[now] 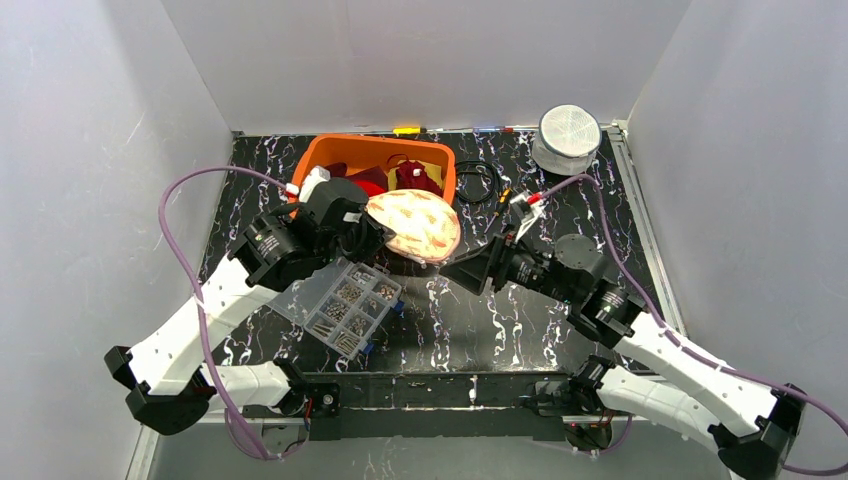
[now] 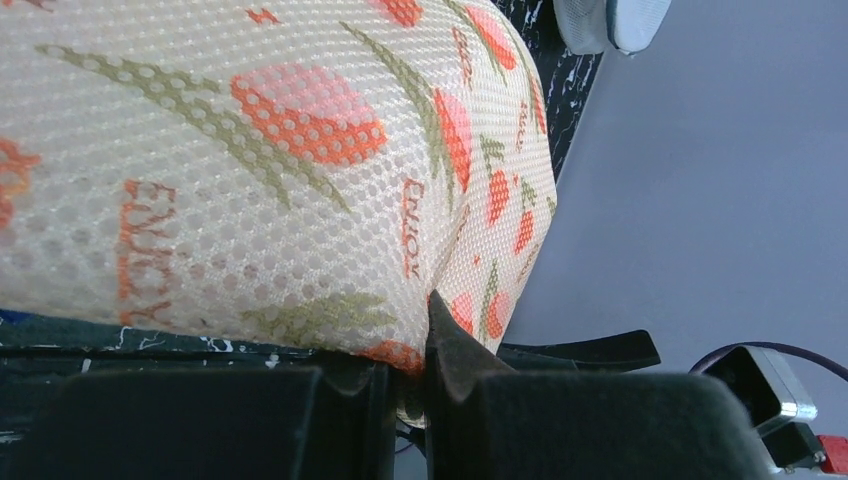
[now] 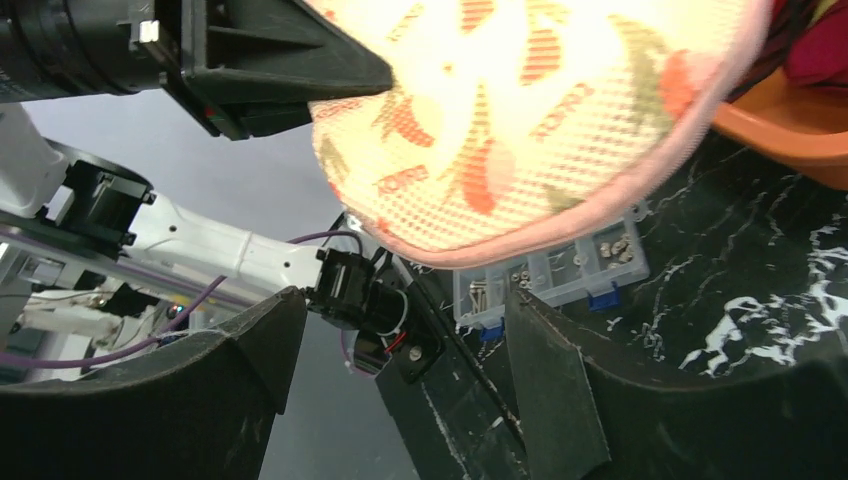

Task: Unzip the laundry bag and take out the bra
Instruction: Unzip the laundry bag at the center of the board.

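Left hand [image 2: 415, 350] is clamped on a cream floral mesh laundry bag [image 2: 280, 170] held over the black marbled bench [image 1: 480, 330]; right hand [image 3: 405, 300] is spread apart just beside it.

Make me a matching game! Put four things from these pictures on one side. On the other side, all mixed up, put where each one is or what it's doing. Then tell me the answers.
Things:
1. laundry bag
2. orange basket
3. parts box
4. right gripper

Places and states:
A. open, close to the bag, holding nothing
B. at the back, with red clothes inside
C. pinched by the left gripper and held up
D. see-through, lying flat under the left arm

Pairs: 1-C, 2-B, 3-D, 4-A
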`<state>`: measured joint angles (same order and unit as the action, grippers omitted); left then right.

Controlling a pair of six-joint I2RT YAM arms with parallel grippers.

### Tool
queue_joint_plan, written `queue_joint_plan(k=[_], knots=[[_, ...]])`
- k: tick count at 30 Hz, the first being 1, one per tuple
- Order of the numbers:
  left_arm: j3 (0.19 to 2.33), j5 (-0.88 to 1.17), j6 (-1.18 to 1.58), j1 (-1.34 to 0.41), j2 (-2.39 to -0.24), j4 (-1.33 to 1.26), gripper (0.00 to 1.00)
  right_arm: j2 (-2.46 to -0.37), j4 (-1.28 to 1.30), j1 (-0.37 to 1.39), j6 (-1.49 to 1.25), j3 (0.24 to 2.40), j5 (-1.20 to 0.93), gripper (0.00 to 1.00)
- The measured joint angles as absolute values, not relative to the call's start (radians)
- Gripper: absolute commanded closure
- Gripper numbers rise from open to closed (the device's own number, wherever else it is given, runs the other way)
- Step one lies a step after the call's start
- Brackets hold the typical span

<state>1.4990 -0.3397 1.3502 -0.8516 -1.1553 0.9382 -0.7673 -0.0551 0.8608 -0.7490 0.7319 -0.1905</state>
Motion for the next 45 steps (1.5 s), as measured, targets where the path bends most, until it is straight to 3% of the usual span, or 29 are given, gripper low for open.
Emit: queue_joint_plan(k=[23, 45], knots=[[1.400, -0.352, 1.518, -0.847, -1.125, 0.898, 1.00, -0.911, -0.213, 0.996, -0.757, 0.732, -0.077, 0.35], [1.359, -0.365, 1.591, -0.847, -1.059, 0.859, 1.00, -0.947, -0.422, 1.027, -0.852, 0.688, -0.022, 0.30]])
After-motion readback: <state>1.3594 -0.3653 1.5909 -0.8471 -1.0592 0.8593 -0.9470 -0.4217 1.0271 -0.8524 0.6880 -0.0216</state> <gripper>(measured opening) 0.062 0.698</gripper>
